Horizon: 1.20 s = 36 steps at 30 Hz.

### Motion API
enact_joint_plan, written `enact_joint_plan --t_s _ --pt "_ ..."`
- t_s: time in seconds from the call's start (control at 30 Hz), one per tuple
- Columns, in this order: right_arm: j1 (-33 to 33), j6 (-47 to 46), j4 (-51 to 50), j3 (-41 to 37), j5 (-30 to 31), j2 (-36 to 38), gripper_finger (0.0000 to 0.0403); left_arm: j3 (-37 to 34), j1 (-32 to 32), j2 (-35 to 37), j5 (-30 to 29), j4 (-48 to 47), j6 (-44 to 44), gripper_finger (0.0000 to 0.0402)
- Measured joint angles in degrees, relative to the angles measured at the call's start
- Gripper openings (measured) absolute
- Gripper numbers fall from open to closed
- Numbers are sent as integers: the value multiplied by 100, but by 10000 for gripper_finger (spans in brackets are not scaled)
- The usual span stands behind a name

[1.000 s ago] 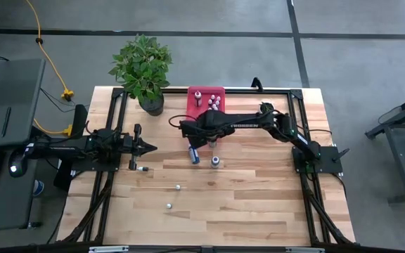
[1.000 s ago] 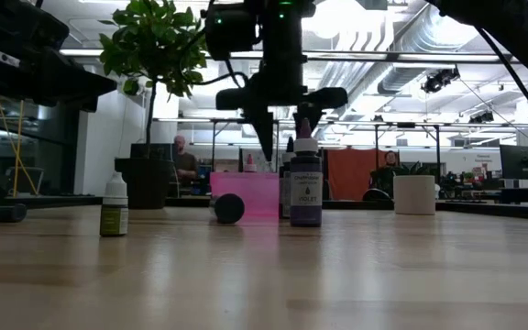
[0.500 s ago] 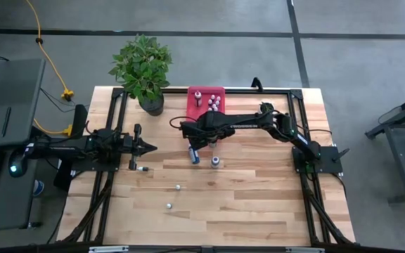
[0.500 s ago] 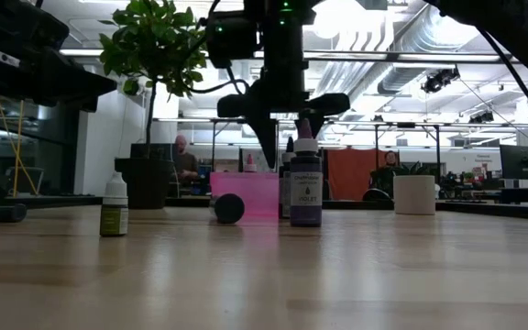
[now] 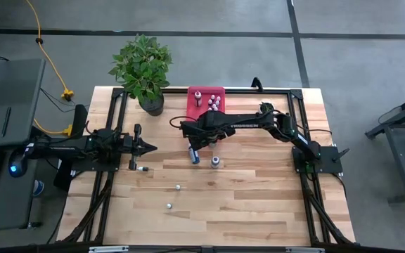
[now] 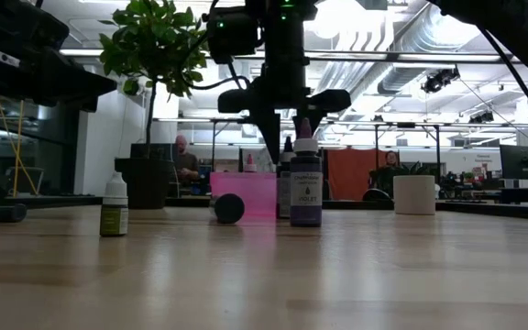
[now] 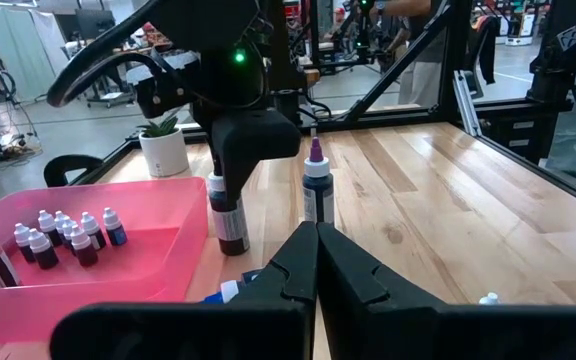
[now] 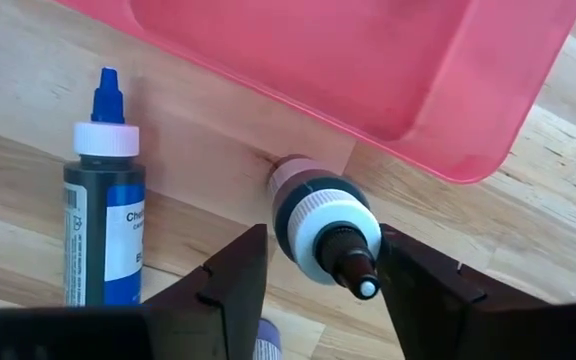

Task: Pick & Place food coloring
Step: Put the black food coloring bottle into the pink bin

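The right gripper (image 8: 313, 275) hangs over the middle of the table (image 5: 259, 204), just in front of the pink tray (image 5: 206, 102); its two fingers (image 8: 230, 285) stand apart on either side of an upright dark bottle (image 8: 320, 222) with a pale collar and a dark tip, and a gap shows on each side, so the bottle is framed, not clamped; from the left wrist view that bottle (image 7: 227, 210) stands directly under the right arm's dark head, beside the tray's near wall.

A blue-bodied bottle (image 8: 105, 215) with a white collar and blue tip lies flat on the wood close by (in the overhead view (image 5: 195, 155) it is only a small blue streak); a purple-labelled bottle (image 6: 305, 191) stands upright near it; several tiny white-capped bottles (image 7: 73, 236) sit clustered inside the tray; two more small ones (image 5: 178, 187) stand well apart toward the near edge, though I cannot tell their colours.

The left gripper (image 7: 316, 262) waits at the table's left side, its fingers pressed together, holding nothing; a potted plant (image 5: 143, 69) stands at the far left corner.
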<state>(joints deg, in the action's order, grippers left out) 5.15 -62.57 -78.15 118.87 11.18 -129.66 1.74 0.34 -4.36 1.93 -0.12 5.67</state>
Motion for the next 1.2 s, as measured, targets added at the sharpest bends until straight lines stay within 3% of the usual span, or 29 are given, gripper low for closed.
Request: enact_joint_plan --t_s 0.47,1.2 --pt "0 107 2 0 0 4 118 1 0 -2 0 0 0 0" --pt "-157 97 138 0 -116 678 111 1 1 -1 0 0 0 0"
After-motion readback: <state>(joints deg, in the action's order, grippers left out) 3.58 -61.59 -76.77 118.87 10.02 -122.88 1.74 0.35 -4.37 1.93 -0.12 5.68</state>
